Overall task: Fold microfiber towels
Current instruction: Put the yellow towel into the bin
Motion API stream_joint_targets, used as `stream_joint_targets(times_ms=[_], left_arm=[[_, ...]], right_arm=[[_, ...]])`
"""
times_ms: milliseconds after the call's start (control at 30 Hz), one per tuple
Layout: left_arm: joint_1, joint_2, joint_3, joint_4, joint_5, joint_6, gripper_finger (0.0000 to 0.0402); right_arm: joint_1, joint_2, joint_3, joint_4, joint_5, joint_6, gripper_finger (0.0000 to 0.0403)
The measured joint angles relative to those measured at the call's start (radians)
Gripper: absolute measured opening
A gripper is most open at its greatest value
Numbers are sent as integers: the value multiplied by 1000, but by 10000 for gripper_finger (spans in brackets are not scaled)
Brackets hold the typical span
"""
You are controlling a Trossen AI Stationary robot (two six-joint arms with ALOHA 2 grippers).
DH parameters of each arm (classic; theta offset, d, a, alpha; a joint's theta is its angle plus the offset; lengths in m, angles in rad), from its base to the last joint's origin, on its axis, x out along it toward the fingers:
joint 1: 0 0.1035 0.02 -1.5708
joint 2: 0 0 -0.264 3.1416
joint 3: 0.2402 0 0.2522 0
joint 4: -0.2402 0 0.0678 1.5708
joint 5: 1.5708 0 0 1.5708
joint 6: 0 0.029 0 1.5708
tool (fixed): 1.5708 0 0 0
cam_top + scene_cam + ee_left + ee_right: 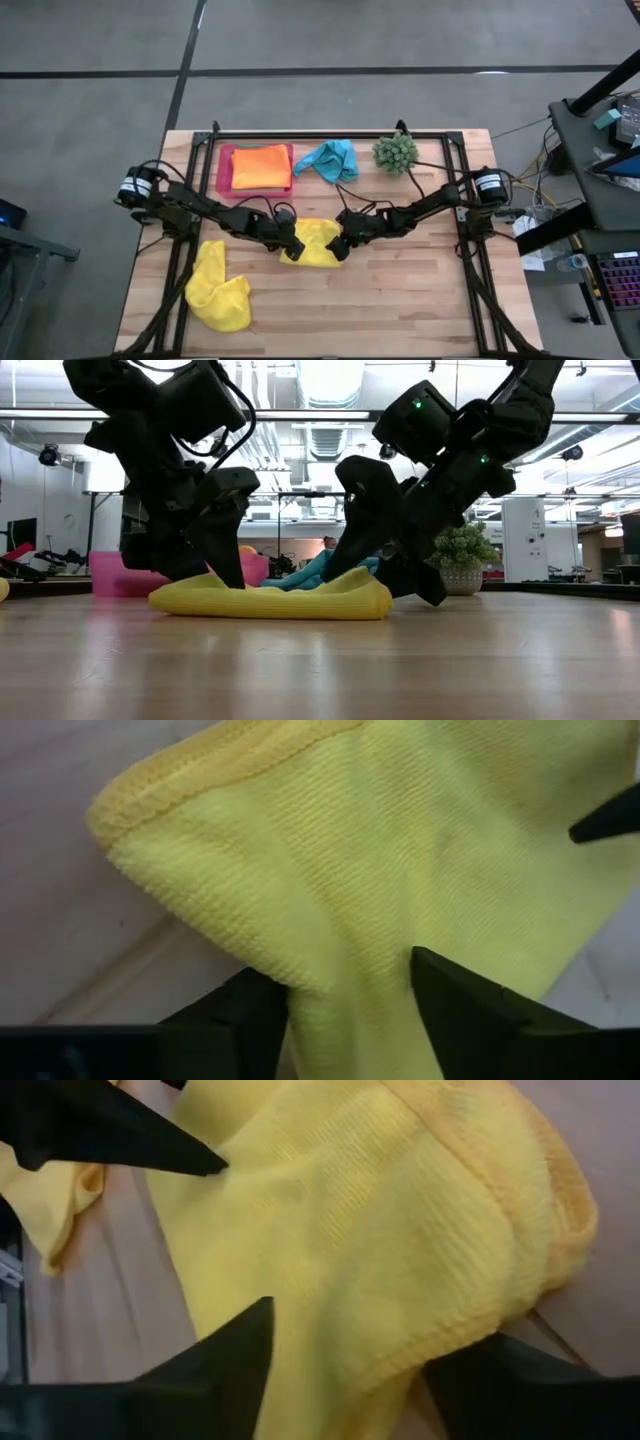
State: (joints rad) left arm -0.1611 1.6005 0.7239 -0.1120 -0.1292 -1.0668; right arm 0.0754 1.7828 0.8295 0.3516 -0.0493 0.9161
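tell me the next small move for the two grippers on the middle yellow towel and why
Probably lift together. The left gripper and right gripper each have cloth of the yellow towel between their fingers at opposite edges, and it already lies folded on the table, so raising it should let them carry it to the pink tray.

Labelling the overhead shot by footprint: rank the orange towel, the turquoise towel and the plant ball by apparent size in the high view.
1. orange towel
2. turquoise towel
3. plant ball
The last two look close.

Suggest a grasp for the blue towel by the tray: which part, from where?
Likely the bunched ridge in the middle of the turquoise towel, pinched from straight above. It lies crumpled, not flat, so the raised folds give the fingers something to close on; the plant ball sits close beside it.
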Motion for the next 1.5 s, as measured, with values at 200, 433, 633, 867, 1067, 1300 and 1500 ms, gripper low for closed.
stream_joint_targets(times_ms=[200, 433, 633, 867, 1067, 1300, 1500], left_arm=[[-6, 1, -3, -3, -16, 14, 107], [-15, -13, 6, -8, -66, 73, 9], [-6, -104, 11, -35, -133, 134, 3], [55, -284, 15, -157, -255, 232, 2], [156, -436, 14, -255, -280, 359, 2], [296, -559, 14, -304, -343, 535, 2], [426, -611, 10, -310, -345, 657, 2]], right_arm=[[0, 2, -1, 1, -5, -41, 114], [-5, -11, -2, 28, -5, -119, 16], [-44, -67, 10, 25, 5, -194, 14], [-116, -83, 135, 5, 4, -355, 13], [-204, -77, 314, -74, 7, -533, 13], [-284, -8, 523, -193, 8, -676, 13], [-340, 117, 674, -200, 4, -750, 13]])
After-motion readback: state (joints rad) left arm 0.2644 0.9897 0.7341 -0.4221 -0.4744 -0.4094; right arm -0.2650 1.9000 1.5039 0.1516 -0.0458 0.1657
